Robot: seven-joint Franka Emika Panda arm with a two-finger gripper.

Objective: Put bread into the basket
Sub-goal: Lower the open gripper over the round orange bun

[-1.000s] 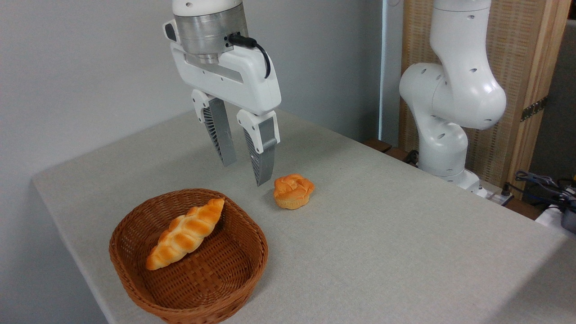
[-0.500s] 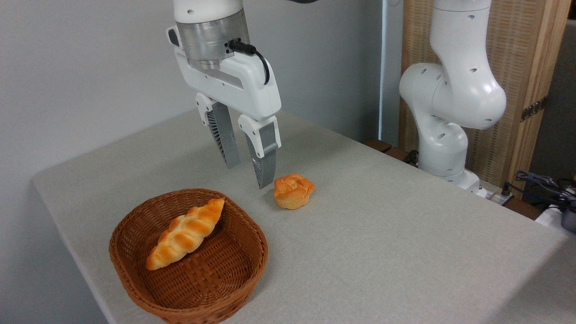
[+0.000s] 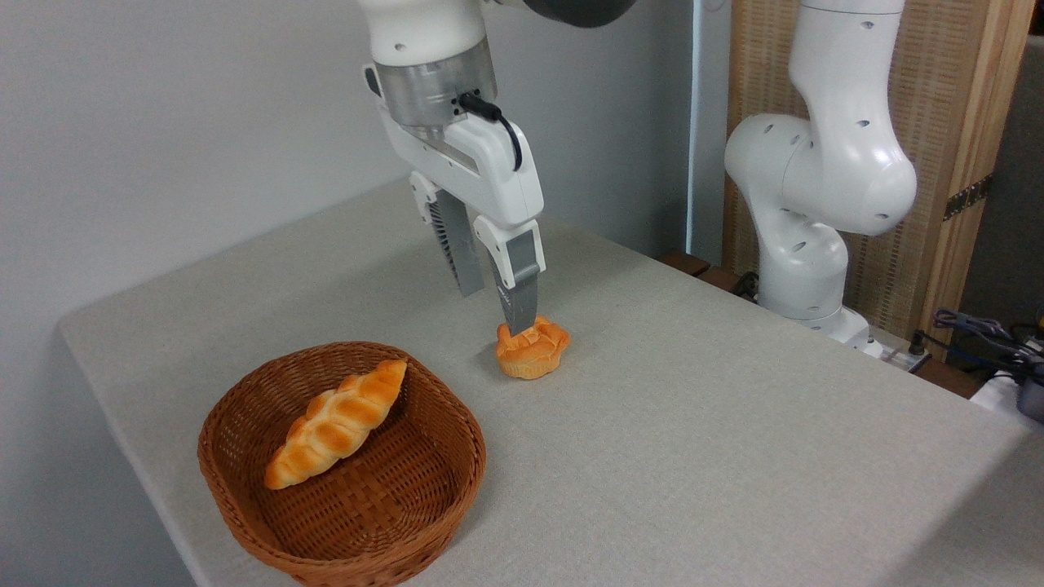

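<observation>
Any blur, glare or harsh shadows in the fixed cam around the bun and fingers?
Fixed camera: sharp overall, with no motion blur on the gripper or bun; lighting soft and even, with only a faint shadow left of the bun and inside the basket; no glare on the table; mild highlights on the white arm.

Gripper [image 3: 496,311] (jaws apart) hangs over the bread [image 3: 532,350] beside the basket [image 3: 245,522].

A plain grey wall [image 3: 163,122] stands behind the cloth-covered table [image 3: 734,424]; a wood-framed woven panel [image 3: 946,122] stands right.
</observation>
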